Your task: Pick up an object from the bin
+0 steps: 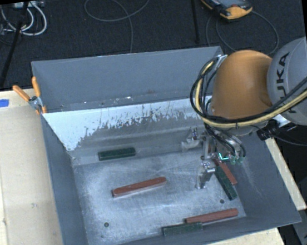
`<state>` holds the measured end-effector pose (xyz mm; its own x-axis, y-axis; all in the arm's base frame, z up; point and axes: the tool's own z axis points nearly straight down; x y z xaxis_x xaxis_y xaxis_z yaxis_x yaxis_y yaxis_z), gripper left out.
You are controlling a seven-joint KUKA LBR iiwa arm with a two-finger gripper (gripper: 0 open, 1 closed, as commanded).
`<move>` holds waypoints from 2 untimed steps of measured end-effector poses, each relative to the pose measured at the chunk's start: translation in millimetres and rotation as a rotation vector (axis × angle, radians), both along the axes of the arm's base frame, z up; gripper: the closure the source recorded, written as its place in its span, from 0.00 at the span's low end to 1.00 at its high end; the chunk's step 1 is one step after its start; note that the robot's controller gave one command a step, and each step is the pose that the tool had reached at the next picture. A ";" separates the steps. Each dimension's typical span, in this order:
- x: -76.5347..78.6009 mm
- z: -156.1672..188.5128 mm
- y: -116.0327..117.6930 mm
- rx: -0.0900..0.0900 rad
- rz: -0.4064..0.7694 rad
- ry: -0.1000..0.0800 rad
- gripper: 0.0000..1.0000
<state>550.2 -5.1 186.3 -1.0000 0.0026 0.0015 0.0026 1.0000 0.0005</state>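
Camera view: the arm comes in from the right, its orange wrist cover [241, 85] hanging over the right side of the grey metal bin [70, 214]. The gripper [204, 175] is down low over the bin floor, right of centre. How wide it stands, I cannot tell from here; nothing visibly sits in it.

Just to its right lie two slim flat pieces side by side, tilted steeply: the slanted dark green bar [228, 189] and, touching along its right edge, the slanted reddish-brown bar [231, 176]. Their upper ends run in under the wrist. These are the nearest things to the gripper, just beside it rather than beneath it.

To the gripper's left, in mid-floor, lies the long reddish-brown strip [139, 187], well apart. Up by the far wall sits the dark green block [116, 153]. Along the near wall, a reddish-brown slat [211, 216] and a dark green slat [181, 228] lie nearly end to end.
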 end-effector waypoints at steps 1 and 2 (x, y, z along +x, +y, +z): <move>0.0 0.0 0.0 0.000 0.000 0.000 0.00; 9.0 -32.3 18.1 -0.002 0.055 -0.007 0.00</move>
